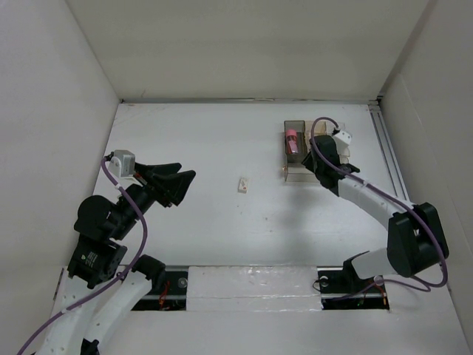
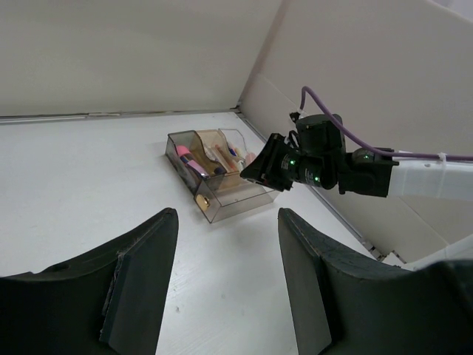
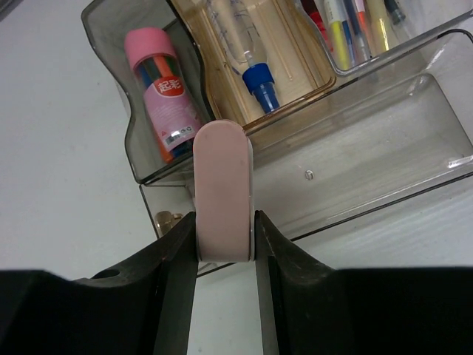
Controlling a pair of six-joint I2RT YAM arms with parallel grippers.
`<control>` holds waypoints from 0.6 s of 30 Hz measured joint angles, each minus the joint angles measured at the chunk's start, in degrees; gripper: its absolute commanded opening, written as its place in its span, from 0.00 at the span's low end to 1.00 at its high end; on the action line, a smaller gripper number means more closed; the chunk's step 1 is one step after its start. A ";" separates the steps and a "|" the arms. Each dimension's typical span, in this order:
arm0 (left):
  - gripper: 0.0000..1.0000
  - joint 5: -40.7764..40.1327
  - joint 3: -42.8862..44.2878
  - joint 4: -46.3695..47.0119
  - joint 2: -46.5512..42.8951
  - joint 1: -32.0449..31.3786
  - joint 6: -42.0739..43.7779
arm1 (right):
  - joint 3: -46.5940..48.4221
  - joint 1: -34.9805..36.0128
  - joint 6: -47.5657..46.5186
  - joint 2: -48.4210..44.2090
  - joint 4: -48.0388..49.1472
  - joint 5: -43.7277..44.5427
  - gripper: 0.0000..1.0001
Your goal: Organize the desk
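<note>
Desk [image 1: 222, 140]: white matte tabletop beneath both arms, enclosed by upright white walls, with a metal rail [image 1: 389, 159] along its right edge. Organizer tray [image 3: 399, 192]: clear plastic, compartmented, standing on the desk toward the far right, near the rail. Contents: a pink tube of coloured pens [image 3: 164, 92] in the left smoked compartment; a blue-capped item [image 3: 260, 80] in the amber middle compartment; assorted pens [image 3: 353, 26] in the right compartment. Right gripper [image 3: 224, 222]: clenched on a pale pink block [image 3: 223, 174] with a rounded end, which is held upright between the two fingers just above the near wall of the tray's long front compartment. Left gripper [image 2: 227, 229]: raised over the left side of the desk, its fingers parted with nothing between them, pointing toward the tray. Small pale piece [image 1: 242, 185]: lying alone on the desk between the two arms, well apart from the tray.
</note>
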 measured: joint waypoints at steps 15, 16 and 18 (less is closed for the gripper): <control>0.52 0.17 0.00 0.00 0.00 0.00 0.00 | -0.15 -1.09 -0.31 -1.53 -1.01 -1.84 0.52; 0.52 0.17 0.00 0.00 0.00 0.00 0.00 | -0.17 -0.42 -0.52 -2.03 -1.01 -1.70 0.42; 0.52 0.15 0.00 0.00 0.00 0.00 0.00 | -0.35 2.34 -1.25 -3.19 -0.63 -1.79 0.06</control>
